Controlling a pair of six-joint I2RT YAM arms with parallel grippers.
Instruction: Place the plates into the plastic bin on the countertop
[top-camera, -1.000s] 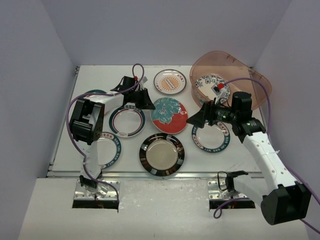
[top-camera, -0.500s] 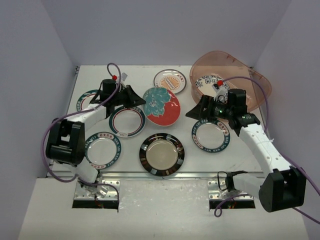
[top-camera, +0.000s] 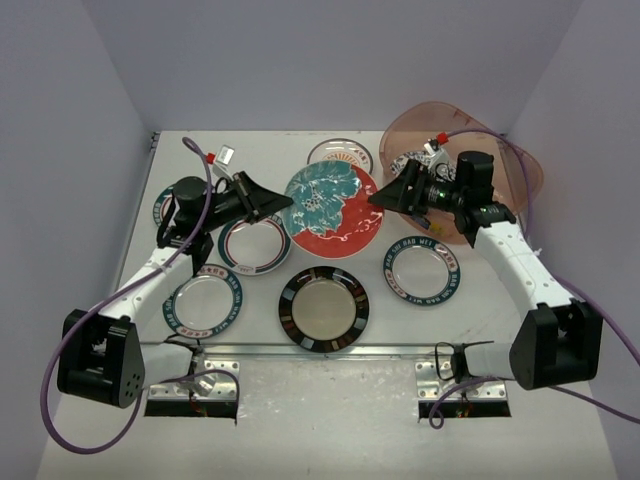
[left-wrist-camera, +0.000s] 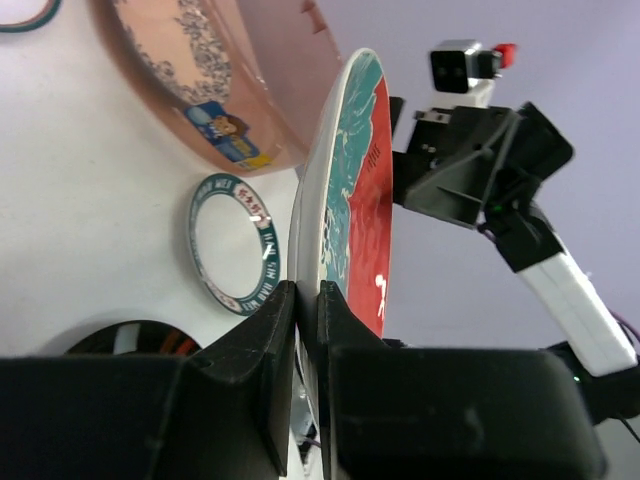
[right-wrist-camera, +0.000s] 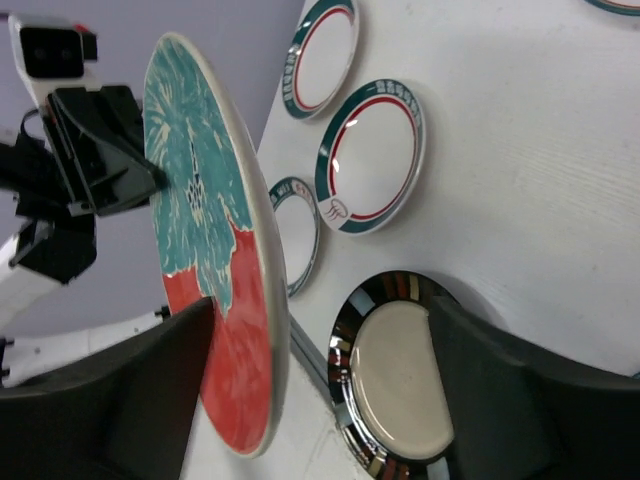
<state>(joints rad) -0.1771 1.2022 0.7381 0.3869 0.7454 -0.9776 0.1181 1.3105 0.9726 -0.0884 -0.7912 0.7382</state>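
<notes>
Fingers (left-wrist-camera: 262, 340) of the left hand (top-camera: 287, 204) are seen clenched on the rim of the floral plate (top-camera: 333, 210), one on each face. The plate is held above the tabletop (top-camera: 480, 312), over its far middle part, with the teal-and-red face turned toward the top camera. The right hand (top-camera: 375, 198) is placed at the opposite edge of that plate and is released, its fingers spread wide. In the right wrist view the plate's rim is seen in the gap, close to one finger; whether it is touched cannot be told. The bin (top-camera: 523, 170) is set at the far right corner of the tabletop, just behind the right hand, and a blue plate (top-camera: 408, 163) is seen lying inside it, partly hidden by the right wrist. An orange plate (top-camera: 338, 152) lies at the far edge and is partly covered from above by the floral plate. A black plate (top-camera: 323, 308) lies near the front edge, in the middle. A teal-rimmed plate (top-camera: 422, 270) lies to its right, on the near side of the right hand. A second teal-rimmed plate (top-camera: 254, 243) is seen just on the near side of the left hand, a third teal-rimmed plate (top-camera: 203, 303) lies near the front left, and a fourth teal-rimmed plate (top-camera: 163, 207) is largely hidden behind the left arm.
</notes>
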